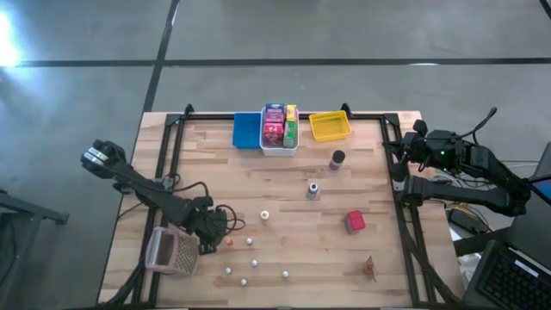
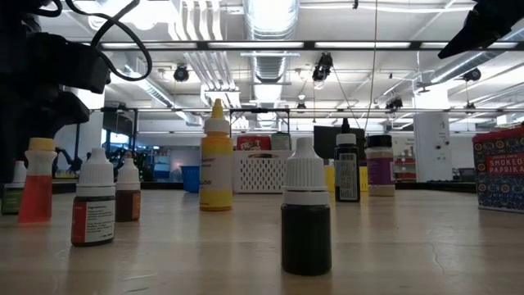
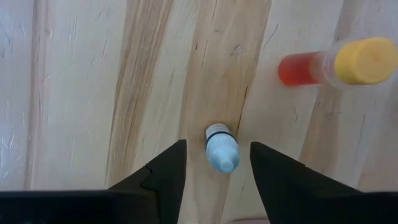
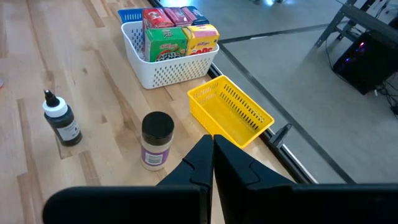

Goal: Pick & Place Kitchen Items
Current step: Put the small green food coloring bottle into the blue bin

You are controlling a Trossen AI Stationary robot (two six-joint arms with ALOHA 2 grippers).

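Observation:
My left gripper (image 3: 217, 148) points down near the table's front left, open, one finger on each side of a small upright bottle with a white cap (image 3: 222, 149), with a gap on both sides. An orange bottle with a yellow cap (image 3: 333, 65) stands close by. More small white-capped bottles (image 1: 256, 261) stand along the near edge. A yellowish bottle (image 1: 265, 216), a grey-capped bottle (image 1: 312, 190), a dark-lidded jar (image 4: 156, 140) and a red box (image 1: 355, 221) stand farther right. My right gripper (image 4: 212, 154) waits shut, high over the table's right edge.
A pinkish mesh basket (image 1: 172, 251) lies just left of my left gripper (image 1: 213, 227). At the far edge stand a blue bin (image 1: 247, 131), a white bin (image 1: 280, 145) holding boxes, and a yellow bin (image 1: 330, 127). A small brown item (image 1: 370, 269) lies near the front right.

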